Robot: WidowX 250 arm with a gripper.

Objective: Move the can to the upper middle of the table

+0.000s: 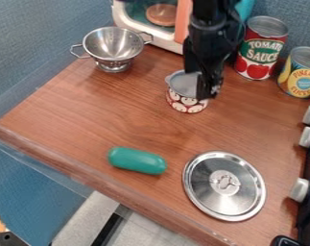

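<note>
The black gripper [207, 81] hangs down from the top edge, right of centre, over the right side of a small closed can [185, 99]. This can stands upright with a red band of white round figures and a grey lid; the gripper hides part of its rim and right wall. A tall tomato sauce can [261, 48] stands upright at the back right, with a yellow pineapple can [302, 73] to its right.
A metal colander [113, 45] stands at the back left, beside a toy oven [131, 18]. A green rounded object [137, 160] and a metal lid [224, 186] lie nearer the front of the wooden table [118, 113]. A stove with knobs [301, 190] borders the right side.
</note>
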